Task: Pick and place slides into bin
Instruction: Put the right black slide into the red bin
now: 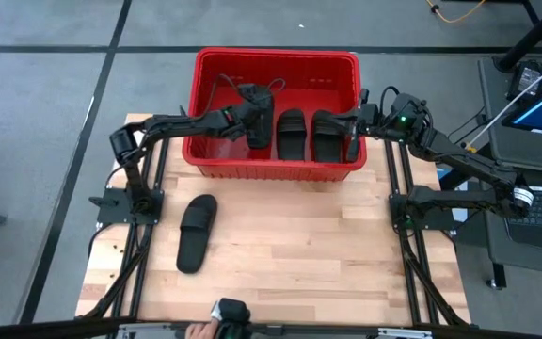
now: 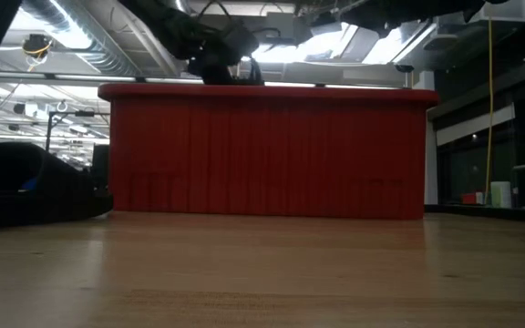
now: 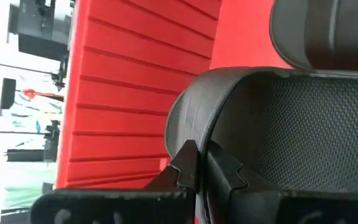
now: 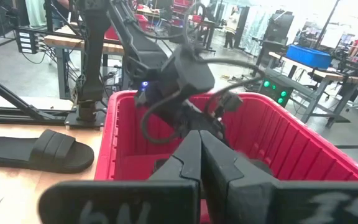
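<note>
A: From above, where do the slides stand?

B: Two lie side by side in the bin (image 1: 276, 66), right of centre at the frame's top middle. A third slide (image 1: 258, 127) hangs in the left end effector (image 1: 255, 115) over the bin's left half, seemingly so it drops clear of the pair. The last slide (image 1: 197, 232) lies on the surface (image 1: 327, 235), lower left.

A: And the right end effector (image 1: 354, 121)?

B: It waits at the bin's right rim.

A: The low view?

B: Only the bin's red wall across the middle, with the left arm dark above its rim.

A: Left wrist?

B: Its fingers are pinching the third slide's textured sole, red ribs behind.

A: Right wrist?

B: Its own fingers are pressed together, holding nothing; the last slide sits at the left edge.
</note>
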